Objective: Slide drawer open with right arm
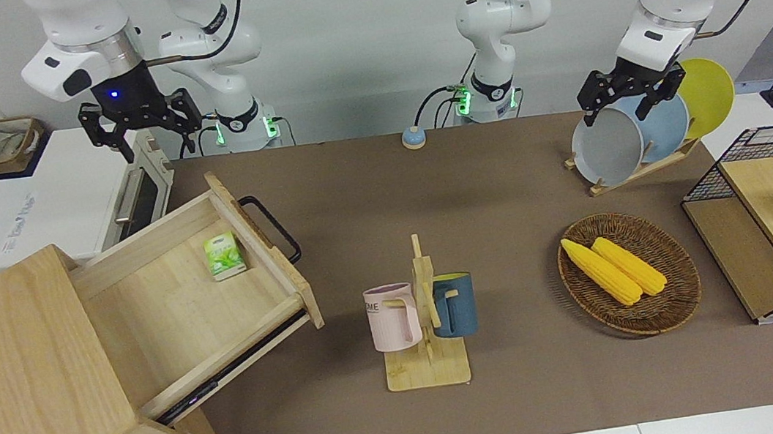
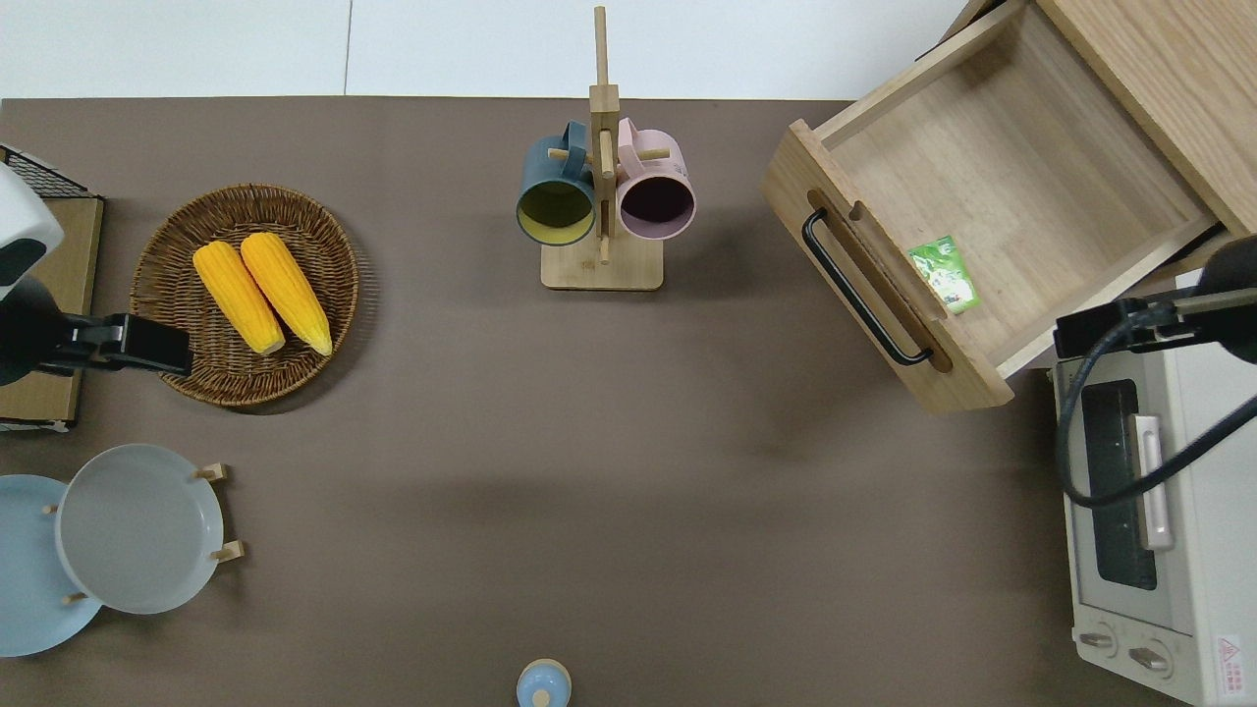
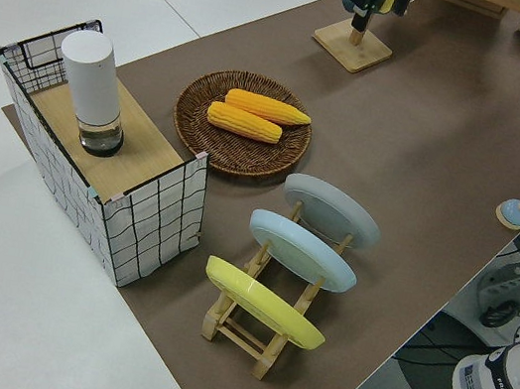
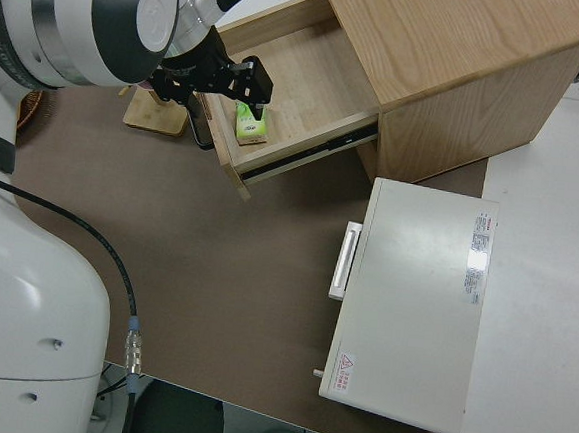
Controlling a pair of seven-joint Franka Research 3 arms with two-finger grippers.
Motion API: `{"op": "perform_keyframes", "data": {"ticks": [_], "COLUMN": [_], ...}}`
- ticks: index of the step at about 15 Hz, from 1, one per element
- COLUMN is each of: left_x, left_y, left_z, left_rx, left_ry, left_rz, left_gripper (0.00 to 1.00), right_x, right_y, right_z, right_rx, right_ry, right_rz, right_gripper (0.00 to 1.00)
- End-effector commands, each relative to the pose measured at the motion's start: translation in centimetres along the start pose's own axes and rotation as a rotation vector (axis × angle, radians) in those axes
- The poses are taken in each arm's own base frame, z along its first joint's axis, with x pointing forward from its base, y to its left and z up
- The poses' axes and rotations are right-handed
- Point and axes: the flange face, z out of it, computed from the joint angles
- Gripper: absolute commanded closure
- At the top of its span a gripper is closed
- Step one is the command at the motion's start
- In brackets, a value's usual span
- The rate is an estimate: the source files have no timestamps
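The pale-wood drawer (image 1: pixel 177 316) stands pulled far out of its box cabinet (image 1: pixel 14 366), with its black bar handle (image 1: pixel 273 227) toward the middle of the table. It also shows in the overhead view (image 2: pixel 1021 177) and the right side view (image 4: pixel 310 78). A small green box (image 1: pixel 224 255) lies inside, next to the drawer's front panel. My right gripper (image 1: pixel 144 132) is open and empty, raised in the air with its blue wrist light on. In the overhead view it (image 2: pixel 1100 329) is over the white toaster oven (image 2: pixel 1149 491), apart from the handle (image 2: pixel 859 290). My left arm is parked.
A wooden mug rack (image 1: pixel 428 367) with a pink and a blue mug stands mid-table. A wicker basket (image 1: pixel 672 318) with two corn cobs, a plate rack (image 1: pixel 634 135) and a wire-mesh shelf (image 1: pixel 771 229) are toward the left arm's end. A small blue knob (image 1: pixel 413 138) sits near the robots.
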Motion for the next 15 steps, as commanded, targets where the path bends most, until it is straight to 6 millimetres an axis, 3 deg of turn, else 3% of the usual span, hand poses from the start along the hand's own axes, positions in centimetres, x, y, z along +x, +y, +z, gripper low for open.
{"op": "perform_keyframes", "data": {"ticks": [1, 8, 15], "left_x": [0.1, 0.1, 0.1], "left_y": [-0.1, -0.1, -0.1], "left_z": [-0.4, -0.3, -0.4], "left_rx": [0.016, 0.016, 0.016], "left_ry": [-0.005, -0.007, -0.005], "left_rz": [0.009, 0.009, 0.009], "left_gripper": [0.01, 0.01, 0.01], "right_x": [0.0, 0.9, 2.3], "right_y": [3.1, 6.7, 6.0], "right_z": [1.3, 3.6, 4.9], "right_rx": [0.055, 0.067, 0.037], "right_ry": [0.014, -0.01, 0.025], "right_rz": [-0.034, 0.034, 0.032], "right_gripper": [0.015, 0.013, 0.013]}}
